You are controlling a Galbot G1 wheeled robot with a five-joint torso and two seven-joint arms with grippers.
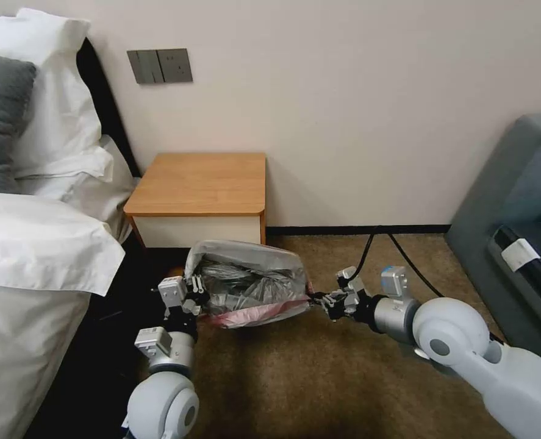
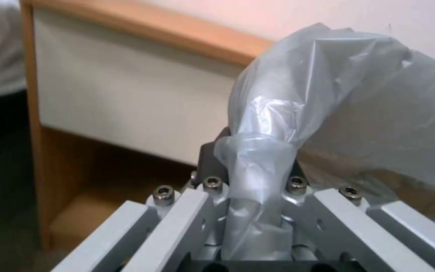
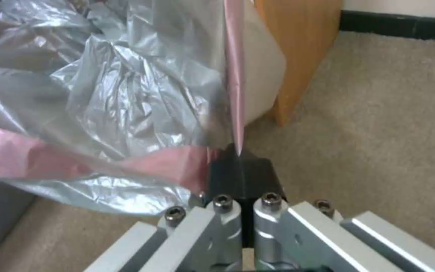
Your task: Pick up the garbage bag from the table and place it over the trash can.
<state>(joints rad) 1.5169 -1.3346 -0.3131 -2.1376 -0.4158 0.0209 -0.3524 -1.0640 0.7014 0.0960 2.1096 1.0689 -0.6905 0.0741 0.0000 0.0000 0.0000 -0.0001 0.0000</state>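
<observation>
Head view – two claws, left claw [image 1: 192,297] and right claw [image 1: 316,299], clamp one garbage bag [image 1: 249,281].

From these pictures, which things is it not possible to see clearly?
- Trash can: in the head view the garbage bag, stretched between the left tool and right tool, covers where it would stand.
- Table: its low shelf is hidden behind the bag in the head view.
- Bag's inside: crumpled folds hide it.

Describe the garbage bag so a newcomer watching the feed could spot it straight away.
Find the orange-brown wooden nightstand against the wall beside the bed, then look at the carpet just in front of its white drawer. There a thin crinkly translucent grey plastic bag is stretched open between the left pincer and the right pincer, both shut on its edge. Its pinkish-red rim band marks it out from the plain white bedding nearby.
</observation>
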